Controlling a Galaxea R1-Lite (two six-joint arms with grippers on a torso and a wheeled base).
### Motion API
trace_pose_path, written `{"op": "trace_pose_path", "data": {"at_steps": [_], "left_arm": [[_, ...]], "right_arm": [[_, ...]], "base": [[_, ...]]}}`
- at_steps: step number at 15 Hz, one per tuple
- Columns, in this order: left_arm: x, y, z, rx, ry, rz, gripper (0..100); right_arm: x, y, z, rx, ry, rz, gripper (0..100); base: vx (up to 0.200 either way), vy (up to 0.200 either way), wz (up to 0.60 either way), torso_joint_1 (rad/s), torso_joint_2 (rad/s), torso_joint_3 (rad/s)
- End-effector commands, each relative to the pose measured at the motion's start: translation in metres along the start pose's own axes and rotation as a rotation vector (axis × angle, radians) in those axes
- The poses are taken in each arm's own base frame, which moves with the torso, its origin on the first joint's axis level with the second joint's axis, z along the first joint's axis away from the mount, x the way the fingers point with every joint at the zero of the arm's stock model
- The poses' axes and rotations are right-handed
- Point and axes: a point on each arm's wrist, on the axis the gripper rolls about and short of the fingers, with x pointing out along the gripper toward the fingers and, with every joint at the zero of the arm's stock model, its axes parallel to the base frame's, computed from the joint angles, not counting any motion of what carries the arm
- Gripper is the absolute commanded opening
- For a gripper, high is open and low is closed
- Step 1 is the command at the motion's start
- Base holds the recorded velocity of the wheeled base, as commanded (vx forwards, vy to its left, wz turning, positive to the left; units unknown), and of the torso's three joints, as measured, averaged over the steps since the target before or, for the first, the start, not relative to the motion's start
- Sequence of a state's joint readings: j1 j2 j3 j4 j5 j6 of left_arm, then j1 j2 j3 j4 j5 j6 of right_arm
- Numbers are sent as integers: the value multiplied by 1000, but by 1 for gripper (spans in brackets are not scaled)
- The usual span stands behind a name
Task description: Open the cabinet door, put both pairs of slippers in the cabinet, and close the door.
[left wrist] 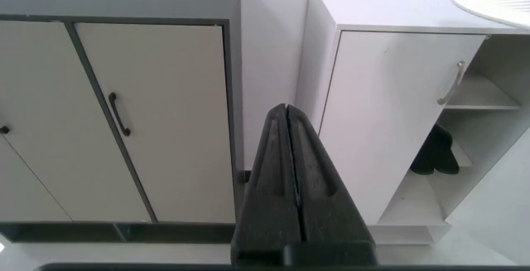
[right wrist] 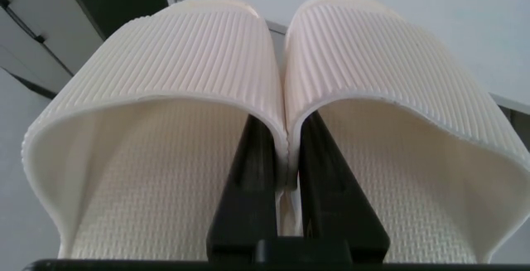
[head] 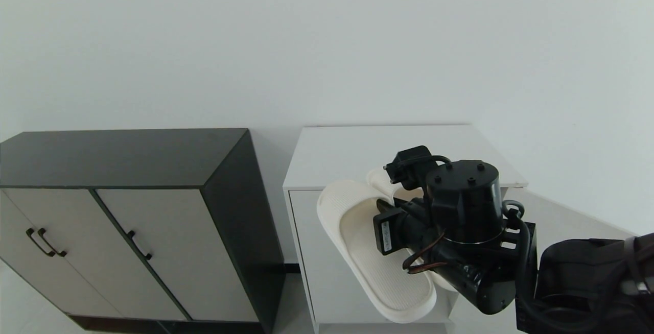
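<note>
While aloft before white cabinet [head: 357, 151], cream slippers [head: 352, 232] in right hand [right wrist: 286, 176]

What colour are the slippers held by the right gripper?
The slippers are cream-white, with ribbed straps; best in right wrist view.

Head camera looks forward and down: dark cabinet [head: 122, 158] at 9 o'clock, white cabinet [head: 388, 150] central. Left wrist camera faces both cabinet fronts from well back, sharing them. Right wrist camera sits close against the cream slippers [right wrist: 199, 80].
</note>
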State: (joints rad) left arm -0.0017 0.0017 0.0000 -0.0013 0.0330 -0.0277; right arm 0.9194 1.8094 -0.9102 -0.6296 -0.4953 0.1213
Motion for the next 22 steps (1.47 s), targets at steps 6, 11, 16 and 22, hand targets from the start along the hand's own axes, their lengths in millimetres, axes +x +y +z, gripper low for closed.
{"op": "trace_pose_path", "data": {"at_steps": [6, 11, 16, 22], "left_arm": [[0, 0, 0, 0, 0, 2, 0], [0, 0, 0, 0, 0, 2, 0], [0, 0, 0, 0, 0, 2, 0], [0, 0, 0, 0, 0, 2, 0]], "right_arm": [[1, 0, -2, -3, 6, 0, 0], [0, 0, -3, -6, 8, 0, 0], [0, 0, -3, -7, 10, 0, 0], [1, 0, -3, -7, 10, -2, 0]], "base": [[0, -133, 0, 0, -1, 0], [0, -200, 0, 3, 5, 3], [0, -200, 0, 5, 3, 6], [0, -67, 0, 2, 0, 0]]}}
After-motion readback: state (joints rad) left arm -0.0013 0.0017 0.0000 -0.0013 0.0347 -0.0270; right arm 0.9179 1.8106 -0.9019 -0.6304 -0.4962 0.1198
